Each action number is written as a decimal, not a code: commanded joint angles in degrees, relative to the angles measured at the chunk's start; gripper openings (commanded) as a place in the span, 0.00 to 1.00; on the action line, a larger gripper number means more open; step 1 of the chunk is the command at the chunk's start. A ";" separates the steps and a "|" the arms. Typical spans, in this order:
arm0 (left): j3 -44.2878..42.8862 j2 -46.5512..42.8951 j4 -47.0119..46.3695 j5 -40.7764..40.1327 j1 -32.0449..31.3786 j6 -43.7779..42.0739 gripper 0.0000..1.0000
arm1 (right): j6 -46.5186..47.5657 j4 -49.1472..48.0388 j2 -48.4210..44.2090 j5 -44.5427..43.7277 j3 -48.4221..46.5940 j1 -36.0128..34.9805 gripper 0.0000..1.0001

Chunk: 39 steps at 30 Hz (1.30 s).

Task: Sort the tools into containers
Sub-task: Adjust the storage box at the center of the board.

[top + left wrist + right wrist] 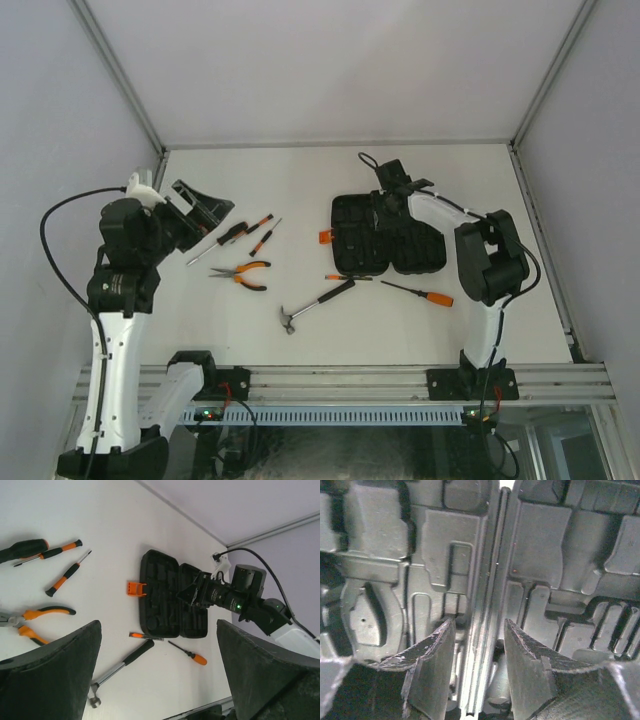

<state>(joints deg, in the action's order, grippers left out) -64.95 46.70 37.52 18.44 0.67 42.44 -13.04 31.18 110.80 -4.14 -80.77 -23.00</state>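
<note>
The black tool case (385, 240) lies open and flat mid-table, its orange latch (325, 237) on the left edge. My right gripper (390, 185) hovers low over its far end; in the right wrist view the gripper (479, 622) is open, jaws either side of the case's hinge ridge (492, 555), holding nothing. The hammer (315, 303), an orange-handled screwdriver (420, 292) and a thin screwdriver (347, 277) lie on the table in front of the case. More screwdrivers (245, 230) and the pliers lie further left. My left gripper (200, 205) is raised at the left, open and empty.
White walls with metal corner rails enclose the table on three sides. The aluminium rail (340, 380) carrying both arm bases runs along the near edge. The right arm's cable (370, 160) loops behind the case.
</note>
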 commanded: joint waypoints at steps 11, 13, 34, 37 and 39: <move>4.94 -1.80 0.19 -0.89 0.42 -3.15 1.00 | -0.10 0.35 2.43 0.20 -2.22 -0.02 0.32; 5.42 -1.71 0.13 -1.15 0.45 -3.15 1.00 | -0.06 0.34 3.20 1.30 -2.80 0.29 0.28; 12.07 -0.19 -1.82 -2.72 0.41 -6.22 1.00 | 1.72 0.64 -3.96 5.91 -10.67 1.21 0.50; 11.87 1.30 -2.14 -4.03 0.42 -7.24 1.00 | 4.04 0.40 -8.21 7.58 -9.94 1.10 0.52; 11.17 2.56 -1.85 -5.23 0.41 -7.90 1.00 | 6.25 -0.80 -11.31 8.98 -7.84 0.83 0.53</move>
<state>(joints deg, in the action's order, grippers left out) -53.80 47.51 38.00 15.79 0.69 37.67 -11.14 33.43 108.14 1.32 -87.83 -22.13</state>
